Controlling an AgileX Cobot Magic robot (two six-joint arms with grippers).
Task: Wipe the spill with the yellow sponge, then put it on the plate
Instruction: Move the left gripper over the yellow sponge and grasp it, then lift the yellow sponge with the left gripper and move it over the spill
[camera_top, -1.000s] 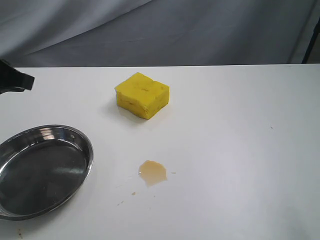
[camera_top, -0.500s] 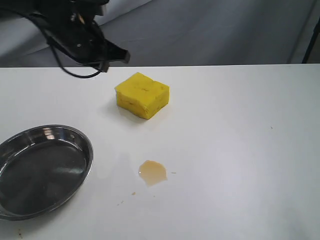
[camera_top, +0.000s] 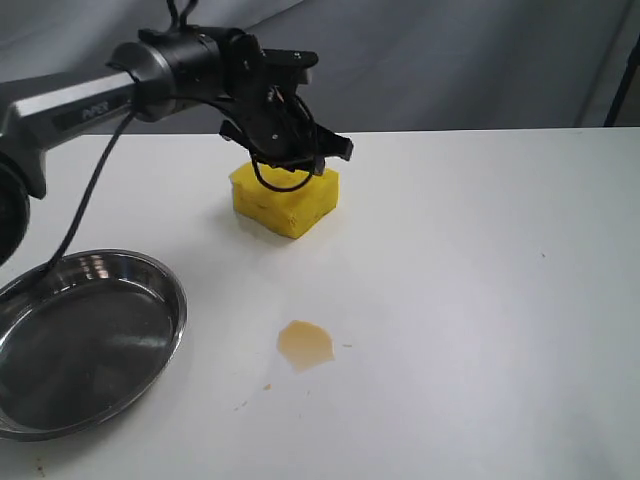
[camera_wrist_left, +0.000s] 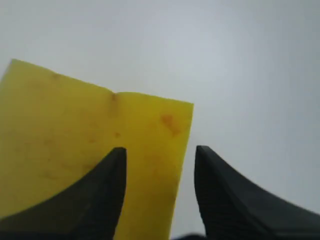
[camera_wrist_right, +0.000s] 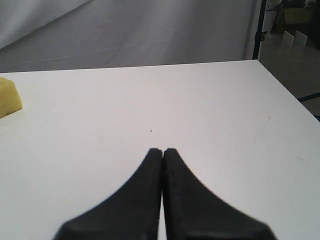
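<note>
1. Exterior view is showing the plate (camera_top: 178, 312) lying nearest the camera, well in front of the yellow sponge (camera_top: 285, 203) and off to its left, with the rim catching the light.
2. Slightly farther back, the spill (camera_top: 305, 344) is sitting as a small amber puddle on the white surface (camera_top: 480, 300). It is in front of the yellow sponge and well apart from it, with a few tiny specks lying on its near left side.
3. Farther again, the yellow sponge is resting flat on the surface, and faint brown stains are showing on its top in the left wrist view.
4. At the yellow sponge's far top edge, the left claw (camera_top: 292, 158) is hanging with its jaws apart. In the left wrist view, one finger (camera_wrist_left: 95, 195) is lying over the sponge's top and the other is lying past its edge over bare surface. Whether either is touching the foam I cannot tell.
5. Behind the yellow sponge, a grey cloth backdrop (camera_top: 450, 60) is hanging.
6. Well apart from the yellow sponge, the right claw (camera_wrist_right: 162, 151) is hovering over bare surface with its fingertips pressed together on nothing.
</note>
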